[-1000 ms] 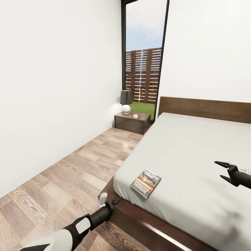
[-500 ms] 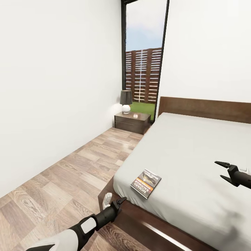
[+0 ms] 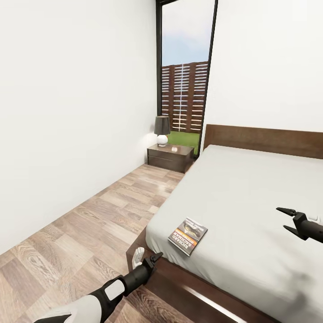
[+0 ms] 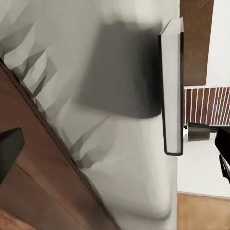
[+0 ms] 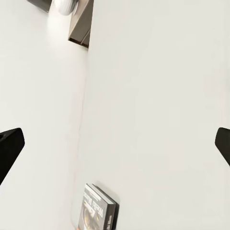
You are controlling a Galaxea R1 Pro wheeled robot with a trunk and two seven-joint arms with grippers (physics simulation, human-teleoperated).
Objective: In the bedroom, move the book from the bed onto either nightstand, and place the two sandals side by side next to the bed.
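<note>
**Bedroom aisle beside the bed, book at the mattress corner**

We look into a bedroom with white walls and a wood-plank floor [image 3: 89, 224], and we take the bed [image 3: 251, 202] as our landmark. Left of the bed, a bare strip of floor runs between the wall and the mattress edge, from our near side up to the nightstand [image 3: 170, 157]. That nightstand stands just beside the head of the bed, under the tall window [image 3: 186, 67], and carries a dark-shaded lamp [image 3: 162, 130].

Our left gripper [image 3: 149, 259] hangs low at the bed's near left corner, beside the dark wooden frame and just short of the mattress edge. Its fingers are spread, two dark tips standing apart. In the left wrist view we see the frame rail, the rumpled mattress edge and the book [image 4: 172, 86] edge-on above it.

The book [image 3: 188, 235] lies flat on the mattress near that same corner, close to the left edge and not overhanging it; the right wrist view also catches it [image 5: 98, 211]. Around it the grey mattress is bare.

Further right, our right gripper [image 3: 289, 220] hovers over the mattress, well apart from the book, its two dark fingers spread wide and holding nothing.
</note>
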